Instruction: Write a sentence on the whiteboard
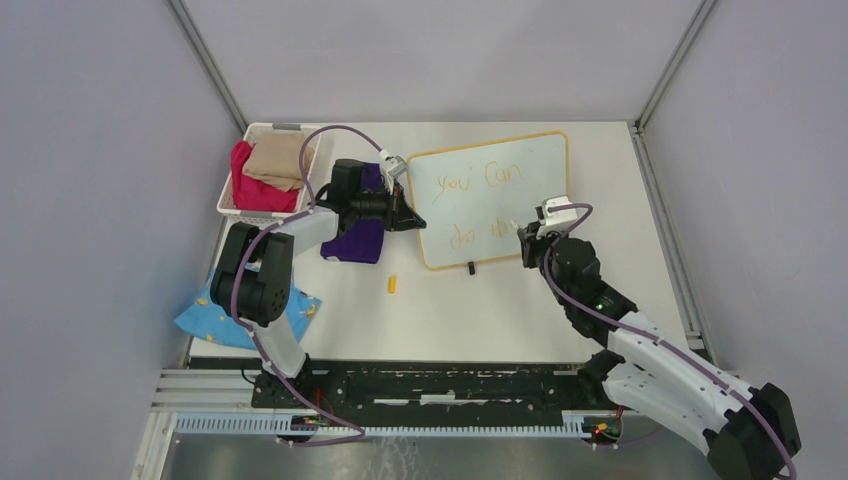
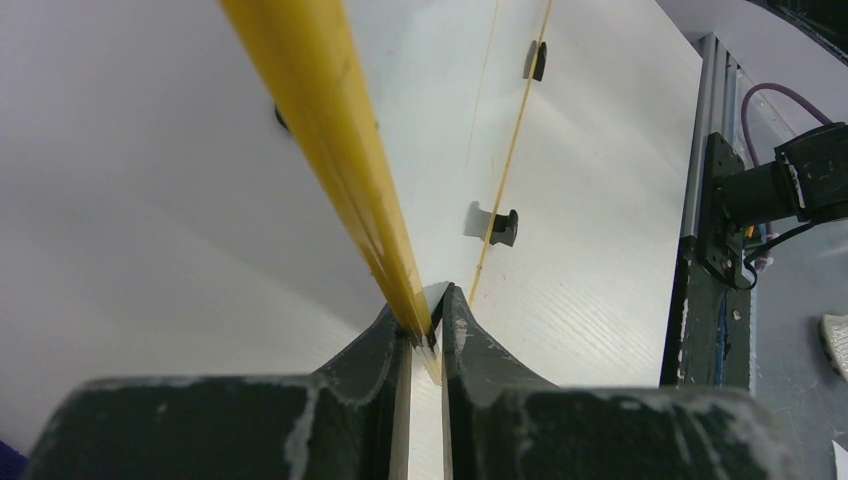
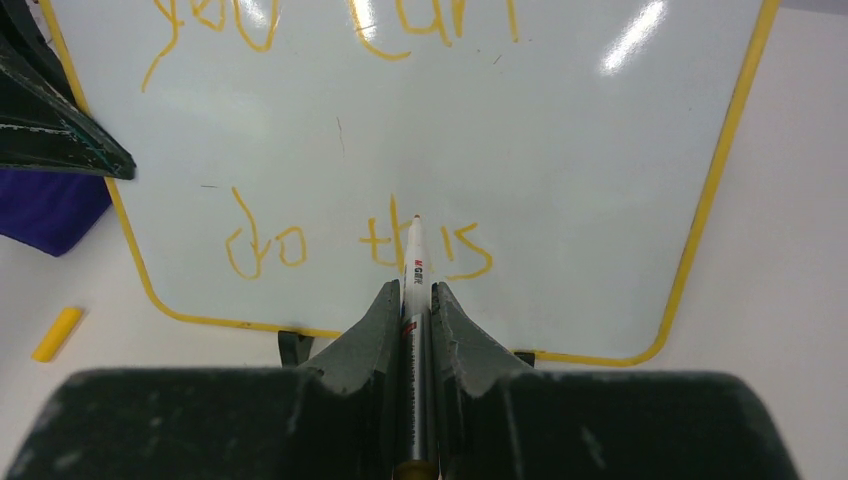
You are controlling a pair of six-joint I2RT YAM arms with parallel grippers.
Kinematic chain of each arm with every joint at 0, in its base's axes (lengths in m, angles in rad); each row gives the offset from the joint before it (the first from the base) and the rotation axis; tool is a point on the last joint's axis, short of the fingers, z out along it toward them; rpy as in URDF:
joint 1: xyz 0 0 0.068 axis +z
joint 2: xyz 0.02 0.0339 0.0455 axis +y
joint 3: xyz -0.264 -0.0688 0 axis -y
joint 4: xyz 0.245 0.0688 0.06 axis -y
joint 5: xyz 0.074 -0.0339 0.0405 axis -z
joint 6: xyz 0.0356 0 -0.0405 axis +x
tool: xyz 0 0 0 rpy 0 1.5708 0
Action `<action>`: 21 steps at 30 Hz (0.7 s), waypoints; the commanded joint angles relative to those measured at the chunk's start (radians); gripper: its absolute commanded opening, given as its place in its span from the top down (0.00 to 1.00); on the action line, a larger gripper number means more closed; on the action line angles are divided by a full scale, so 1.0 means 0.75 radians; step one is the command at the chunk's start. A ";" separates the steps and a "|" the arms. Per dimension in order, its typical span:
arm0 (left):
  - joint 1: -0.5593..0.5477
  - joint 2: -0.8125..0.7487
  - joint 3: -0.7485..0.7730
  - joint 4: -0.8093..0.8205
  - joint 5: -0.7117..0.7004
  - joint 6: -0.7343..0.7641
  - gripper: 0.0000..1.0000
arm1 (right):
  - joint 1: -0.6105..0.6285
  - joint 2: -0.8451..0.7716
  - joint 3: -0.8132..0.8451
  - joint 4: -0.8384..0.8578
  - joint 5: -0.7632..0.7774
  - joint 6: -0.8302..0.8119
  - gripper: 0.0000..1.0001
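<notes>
White worktop (image 1: 440,320), grey walls around.

Top view: the whiteboard (image 1: 520,170) sits far of centre and carries the sentence (image 1: 470,185) "you Can do this". The left gripper (image 1: 412,218) is at its left edge, the right gripper (image 1: 525,235) over the end of "this".

Left wrist view: gripper clamped on the board's yellow frame (image 2: 330,130).

Right wrist view: gripper clamped on a white marker (image 3: 413,270), tip at "this"; contact cannot be told.

Judgement: board light, stiff, slick-faced, liable to slide. Hold it by the frame edge.
</notes>
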 commanded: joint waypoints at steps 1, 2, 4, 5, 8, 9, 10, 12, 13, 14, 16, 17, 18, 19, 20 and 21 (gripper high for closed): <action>-0.055 0.083 -0.023 -0.091 -0.234 0.199 0.98 | -0.024 0.037 0.038 0.093 -0.082 0.061 1.00; -0.055 0.086 -0.023 -0.091 -0.235 0.199 0.98 | -0.025 0.042 0.039 0.098 -0.083 0.066 1.00; -0.055 0.088 -0.023 -0.091 -0.235 0.199 0.98 | -0.029 0.053 0.043 0.105 -0.086 0.074 1.00; -0.055 0.088 -0.023 -0.091 -0.234 0.200 0.98 | -0.033 0.059 0.045 0.106 -0.086 0.078 1.00; -0.057 0.086 -0.023 -0.091 -0.236 0.199 0.98 | -0.035 0.069 0.041 0.120 -0.052 0.097 1.00; -0.057 0.085 -0.021 -0.091 -0.237 0.200 0.98 | -0.037 0.070 0.034 0.133 -0.042 0.102 1.00; -0.056 0.086 -0.021 -0.091 -0.239 0.200 0.98 | -0.038 0.068 0.028 0.148 -0.041 0.109 1.00; -0.057 0.086 -0.021 -0.091 -0.240 0.198 0.98 | -0.039 0.071 0.027 0.162 -0.037 0.120 1.00; -0.057 0.083 -0.021 -0.091 -0.245 0.196 0.98 | -0.038 0.080 0.030 0.159 -0.030 0.125 1.00; -0.058 0.082 -0.021 -0.094 -0.251 0.197 0.98 | -0.038 0.087 0.035 0.152 -0.021 0.130 1.00; -0.060 0.080 -0.021 -0.096 -0.257 0.200 0.98 | -0.041 0.098 0.035 0.156 -0.019 0.139 1.00; -0.060 0.079 -0.021 -0.096 -0.258 0.201 0.98 | -0.041 0.103 0.037 0.154 -0.019 0.143 1.00; -0.062 0.079 -0.021 -0.097 -0.259 0.202 0.98 | -0.043 0.110 0.039 0.153 -0.015 0.148 1.00; -0.063 0.079 -0.021 -0.097 -0.260 0.201 0.98 | -0.043 0.117 0.041 0.148 -0.004 0.152 1.00; -0.062 0.078 -0.019 -0.097 -0.260 0.201 0.98 | -0.045 0.127 0.045 0.143 0.004 0.158 1.00; -0.063 0.082 -0.019 -0.097 -0.261 0.202 0.98 | -0.046 0.133 0.050 0.135 0.015 0.164 1.00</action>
